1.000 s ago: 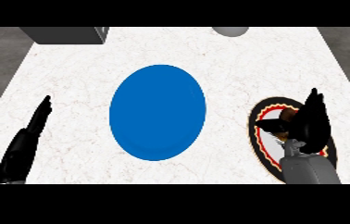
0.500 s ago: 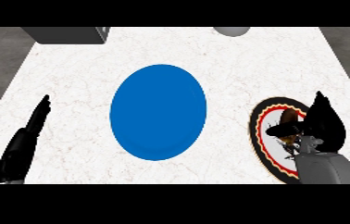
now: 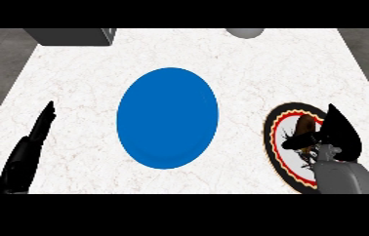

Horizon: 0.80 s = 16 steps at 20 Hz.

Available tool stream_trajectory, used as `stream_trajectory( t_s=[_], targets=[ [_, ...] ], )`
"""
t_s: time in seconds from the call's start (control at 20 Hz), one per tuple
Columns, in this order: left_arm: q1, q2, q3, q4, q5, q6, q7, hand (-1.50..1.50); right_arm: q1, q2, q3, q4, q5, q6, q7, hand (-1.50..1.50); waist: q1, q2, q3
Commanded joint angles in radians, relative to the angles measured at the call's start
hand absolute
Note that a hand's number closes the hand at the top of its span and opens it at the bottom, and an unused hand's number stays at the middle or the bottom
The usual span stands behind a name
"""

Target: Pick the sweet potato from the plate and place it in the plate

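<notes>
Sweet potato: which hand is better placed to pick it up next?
The right hand: it is already over the patterned plate, fingers around the sweet potato. The left hand rests open at the counter's left edge.

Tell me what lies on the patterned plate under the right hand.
A brown sweet potato lies on the black, red and cream patterned plate. The black right hand covers part of it and the plate's right side.

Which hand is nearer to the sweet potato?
Right. The right hand is over the sweet potato on the patterned plate; the left hand rests at the counter's far left edge.
</notes>
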Motion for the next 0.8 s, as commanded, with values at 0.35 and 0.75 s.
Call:
stream_trajectory(
  t_s=[0.35,0.75],
  targets=[
    [-0.016,-0.054,0.102,0.059,-0.055,-0.098,-0.046,0.00,0.069,0.041,0.000,0.044,0.014,-0.032,-0.013,-1.50,-0.003,0.000,0.000],
    [-0.012,-0.119,0.120,0.041,-0.125,-0.115,-0.017,0.00,-0.026,-0.005,-0.070,0.220,-0.032,-0.113,-0.171,1.50,0.000,0.001,0.000]
  ],
)
